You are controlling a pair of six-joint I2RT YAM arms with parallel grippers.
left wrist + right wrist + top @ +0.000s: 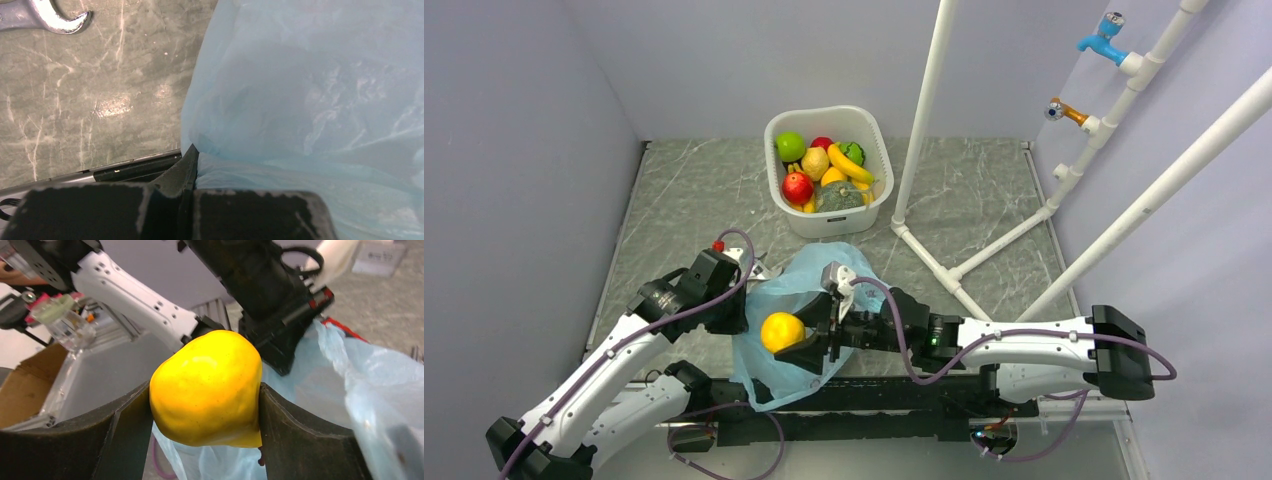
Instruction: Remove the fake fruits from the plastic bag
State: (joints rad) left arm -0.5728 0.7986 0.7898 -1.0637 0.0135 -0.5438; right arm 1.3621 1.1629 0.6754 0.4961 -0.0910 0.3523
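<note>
Right gripper point(204, 416) clamped on yellow round fruit point(781, 331), lower centre, over plastic bag point(826, 272) | left gripper point(189, 167) closed, pinching bag edge | step: I judge fruit extracted | next: I carry it clear, release on table point(674, 200)

What I cannot make out
The plastic bag point(310, 90) is cloudy, so its contents are hidden, and it runs off the left wrist view's right edge. My left gripper point(190, 159) has its tips buried in the bag's fold. A wrench point(50, 17) is cropped top-left. My right fingers point(125, 435) cover the flanks of the yellow round fruit point(205, 385).
</note>
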